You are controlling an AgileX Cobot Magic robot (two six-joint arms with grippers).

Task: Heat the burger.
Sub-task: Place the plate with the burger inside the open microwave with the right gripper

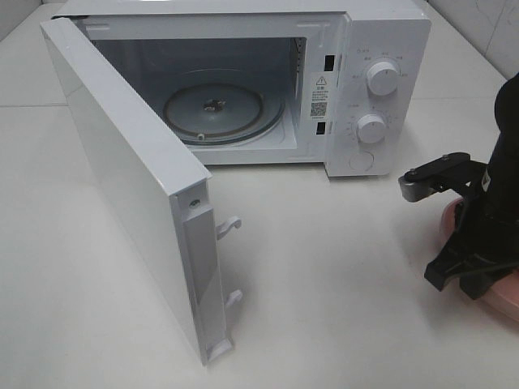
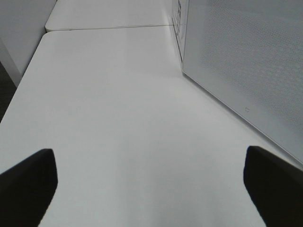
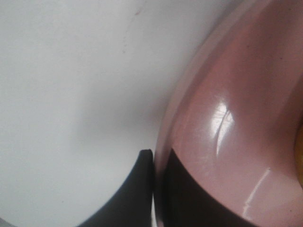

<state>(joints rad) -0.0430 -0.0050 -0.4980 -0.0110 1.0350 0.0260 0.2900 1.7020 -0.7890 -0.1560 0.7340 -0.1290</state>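
Item 1. burger (image 3: 300, 156): only a thin golden sliver shows, at the margin of the right wrist view, on the pink plate (image 3: 227, 94). It lies inward from the clamped rim, apart from the fingers. In the exterior high view the right arm hides it.

Item 2. right gripper (image 3: 158, 158): pressed together on the rim of the pink plate, one black finger outside the rim against the table and the other on the plate's inner slope. It pinches the plate, not the burger.

Item 3. pink plate: glossy and round, lying on the table (image 1: 324, 284) at the right side of the exterior high view, in front of and to the right of the microwave, mostly covered by the arm.

Item 4. left gripper (image 2: 149, 156): spread wide, holding nothing, high over bare table beside the outer face of the door.

Item 5. microwave (image 1: 381, 32): white, at the back of the table. The door (image 1: 122, 186) is swung fully open to the left. The glass turntable (image 1: 215, 109) inside carries nothing. The upper dial (image 1: 382, 79) and lower dial (image 1: 371, 128) sit on the right-hand panel.
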